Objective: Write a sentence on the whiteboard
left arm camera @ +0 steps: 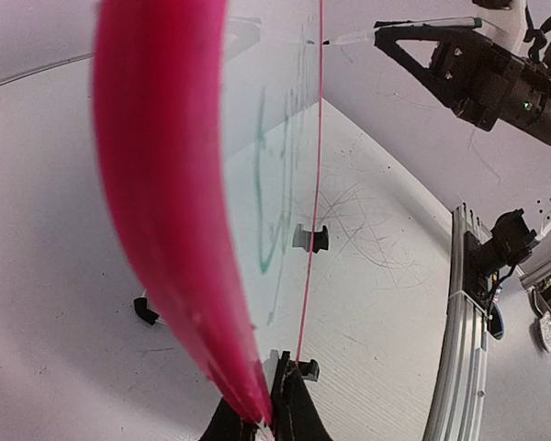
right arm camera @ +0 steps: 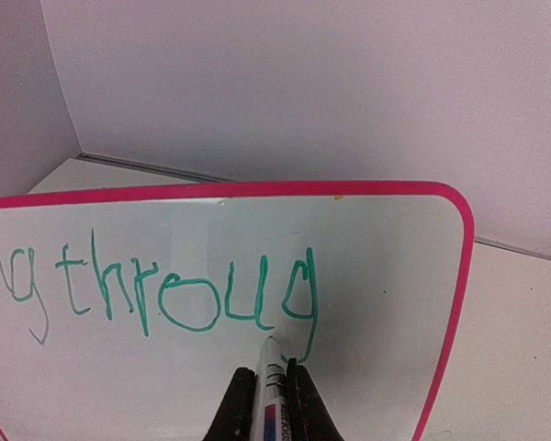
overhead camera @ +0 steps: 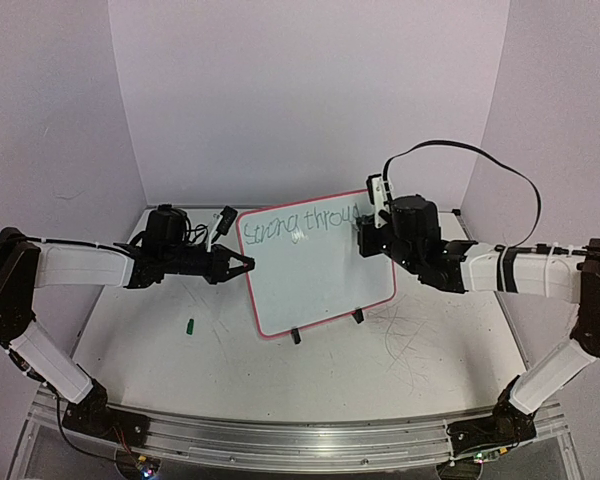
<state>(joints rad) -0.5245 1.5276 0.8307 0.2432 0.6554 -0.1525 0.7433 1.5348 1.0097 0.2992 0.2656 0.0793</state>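
The whiteboard (overhead camera: 320,285), white with a pink rim, stands tilted on the table's middle. Green handwriting, the sentence (overhead camera: 298,222), reads "Strong throug" along its top. My left gripper (overhead camera: 246,266) is shut on the board's left edge, and the pink rim (left arm camera: 156,184) fills the left wrist view above the left gripper (left arm camera: 268,395). My right gripper (overhead camera: 365,238) is shut on a white marker (right arm camera: 274,390). In the right wrist view the right gripper (right arm camera: 269,369) holds the marker's tip at the whiteboard (right arm camera: 386,266), just below the "g" of the sentence (right arm camera: 193,294).
A small green cap (overhead camera: 191,325) lies on the tabletop left of the board. Two black clip feet (overhead camera: 296,337) prop the board's lower edge. Grey scribbles (overhead camera: 420,340) mark the tabletop at right. Walls close the back and sides, and a metal rail (overhead camera: 280,440) runs along the near edge.
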